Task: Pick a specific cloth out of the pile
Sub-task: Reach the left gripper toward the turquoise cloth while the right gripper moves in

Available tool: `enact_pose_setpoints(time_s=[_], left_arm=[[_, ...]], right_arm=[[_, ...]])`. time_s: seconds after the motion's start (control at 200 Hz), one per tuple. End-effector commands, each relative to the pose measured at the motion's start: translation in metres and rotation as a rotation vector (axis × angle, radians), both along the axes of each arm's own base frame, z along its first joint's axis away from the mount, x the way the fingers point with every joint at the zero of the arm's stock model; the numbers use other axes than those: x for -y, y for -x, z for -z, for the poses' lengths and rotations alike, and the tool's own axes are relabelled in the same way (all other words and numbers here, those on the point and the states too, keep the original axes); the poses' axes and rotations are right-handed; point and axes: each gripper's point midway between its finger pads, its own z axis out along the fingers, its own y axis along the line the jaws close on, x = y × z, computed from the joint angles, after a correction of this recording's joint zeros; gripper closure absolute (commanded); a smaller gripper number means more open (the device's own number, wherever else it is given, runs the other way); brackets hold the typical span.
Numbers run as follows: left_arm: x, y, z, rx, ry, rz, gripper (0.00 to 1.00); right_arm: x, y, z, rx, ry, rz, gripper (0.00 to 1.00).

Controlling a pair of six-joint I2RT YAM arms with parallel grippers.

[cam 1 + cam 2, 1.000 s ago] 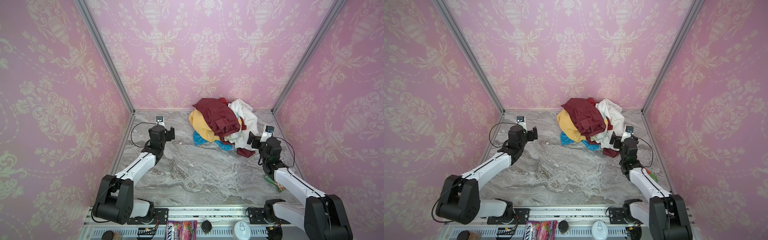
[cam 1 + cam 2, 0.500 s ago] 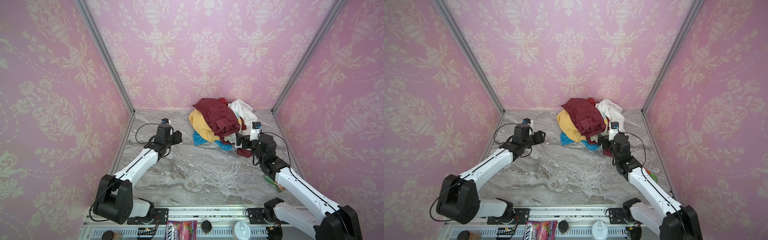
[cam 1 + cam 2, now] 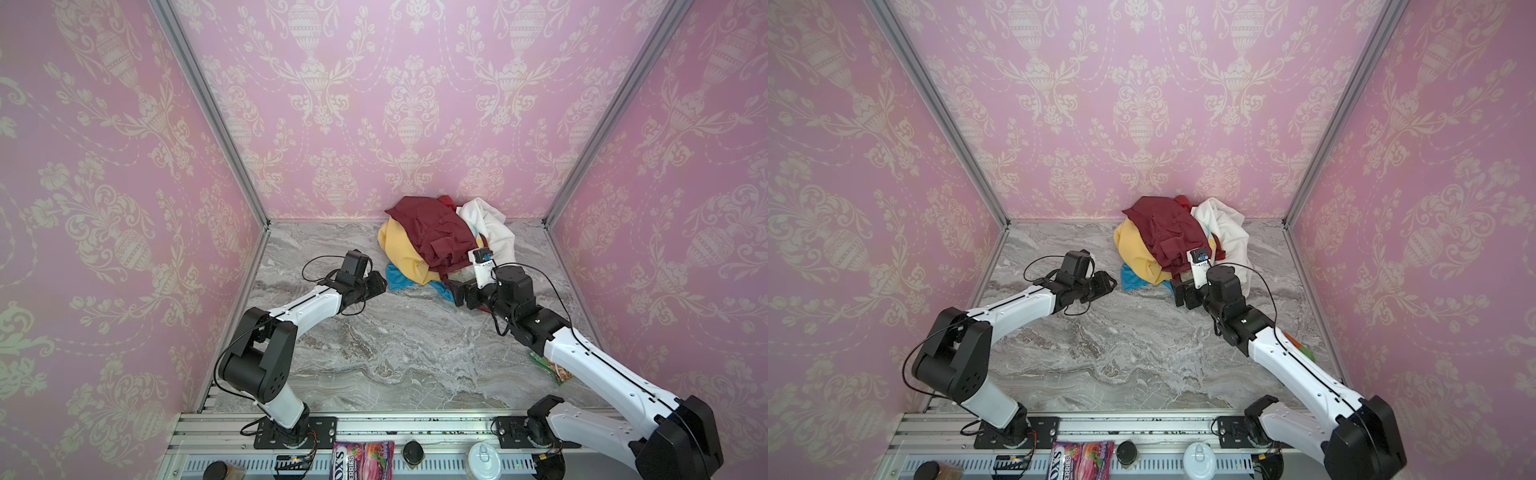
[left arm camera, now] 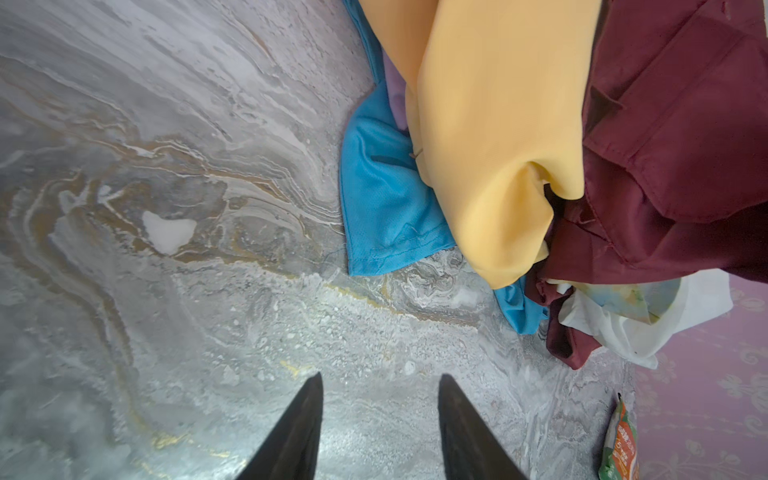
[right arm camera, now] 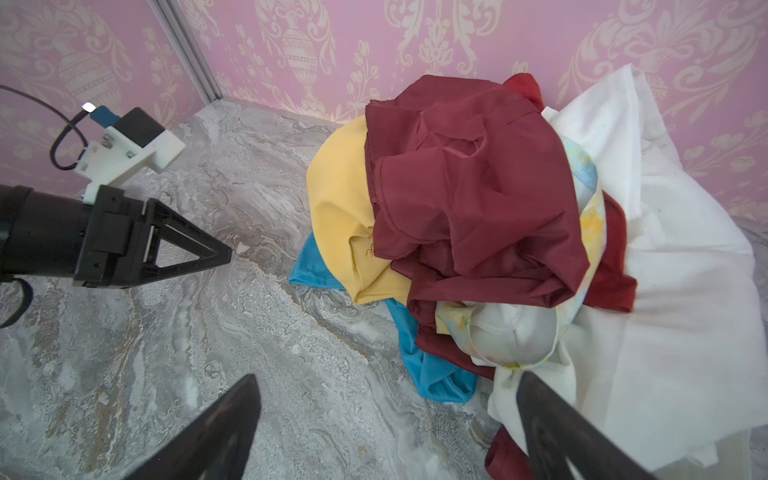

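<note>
Turquoise cloth (image 4: 382, 199) at the pile's (image 3: 432, 232) near edge, partly under the mustard-yellow cloth (image 3: 399, 249), on the marble table (image 3: 374, 345); left gripper (image 4: 380, 376) and right gripper (image 5: 386, 374) both spread, empty, near it. Front packet (image 3: 363, 459) reads "OX'S", "ERRIES"

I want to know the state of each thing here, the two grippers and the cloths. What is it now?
left gripper: open, empty, over the bare table, short of the blue cloth.
right gripper: open wide, empty, close to the pile.
blue cloth: on the table, mostly buried, one corner free.
yellow cloth: crumpled, lying over the blue cloth.
maroon cloth: crumpled, on top.
white cloth: crumpled, partly under the maroon cloth.
</note>
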Motion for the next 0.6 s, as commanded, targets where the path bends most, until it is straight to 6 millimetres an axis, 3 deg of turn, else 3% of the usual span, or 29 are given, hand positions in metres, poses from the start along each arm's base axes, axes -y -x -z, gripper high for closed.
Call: enact_pose_setpoints(time_s=[0.0, 0.595], left_arm=[[0.011, -0.007, 0.004, -0.020, 0.021, -0.022, 0.54], [0.022, -0.031, 0.044, -0.053, -0.043, -0.056, 0.55]], right_arm=[[-0.005, 0.006, -0.004, -0.010, 0.009, -0.029, 0.03], [-0.011, 0.023, -0.009, -0.072, -0.017, -0.040, 0.04]])
